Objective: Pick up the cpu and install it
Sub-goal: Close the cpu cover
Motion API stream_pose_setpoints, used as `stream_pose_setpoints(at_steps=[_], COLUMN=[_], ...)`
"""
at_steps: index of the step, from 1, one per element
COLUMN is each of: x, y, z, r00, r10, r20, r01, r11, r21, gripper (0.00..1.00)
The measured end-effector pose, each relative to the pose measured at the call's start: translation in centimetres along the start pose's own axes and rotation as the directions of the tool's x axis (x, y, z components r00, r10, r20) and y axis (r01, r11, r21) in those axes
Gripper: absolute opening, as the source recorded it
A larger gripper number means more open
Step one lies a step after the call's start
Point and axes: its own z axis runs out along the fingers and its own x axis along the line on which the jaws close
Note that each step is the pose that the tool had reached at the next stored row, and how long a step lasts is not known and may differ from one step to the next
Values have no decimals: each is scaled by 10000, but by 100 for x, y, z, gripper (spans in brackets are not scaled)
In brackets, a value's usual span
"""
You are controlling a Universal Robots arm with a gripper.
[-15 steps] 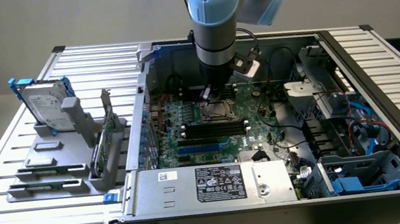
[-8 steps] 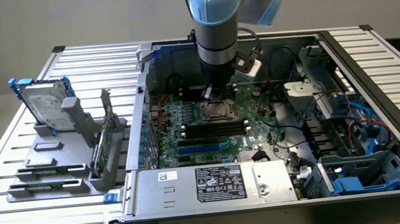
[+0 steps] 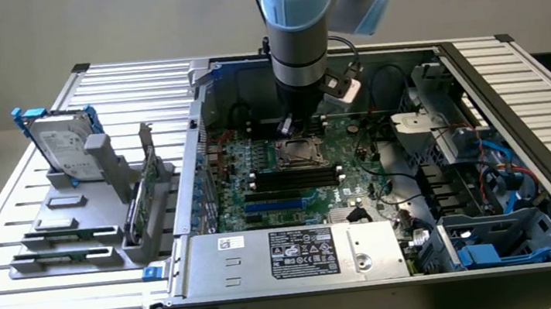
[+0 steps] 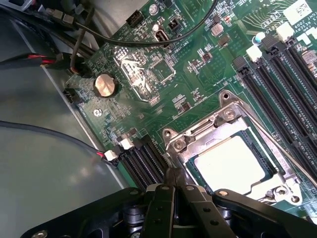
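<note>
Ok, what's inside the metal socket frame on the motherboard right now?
The cpu lies inside the socket frame, its silver top showing. Whatever is beneath it is covered, and the shut end effector hides part of the frame's edge.

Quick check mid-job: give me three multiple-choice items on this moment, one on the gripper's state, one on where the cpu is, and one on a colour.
1. The gripper is: A wide open; B shut on a cable; C shut, holding nothing.
2. The cpu lies: A in the socket; B in the gripper's grasp; C outside the computer.
3. The hard drive's rails are: A red; B blue; C yellow.

Key:
1 C: the fingers meet beside the socket's frame with nothing between them.
2 A: its silver top sits framed by the socket.
3 B: blue shows at both sides of the drive.
</note>
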Motion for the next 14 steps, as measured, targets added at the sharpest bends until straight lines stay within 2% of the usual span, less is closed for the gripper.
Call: stream_pose_setpoints(at_steps=[14], x=[-7], y=[-17], z=[-8], r00=[10000], r10=[4], r20=[-29], r01=[-4], r11=[10000], r21=[23], gripper=[11])
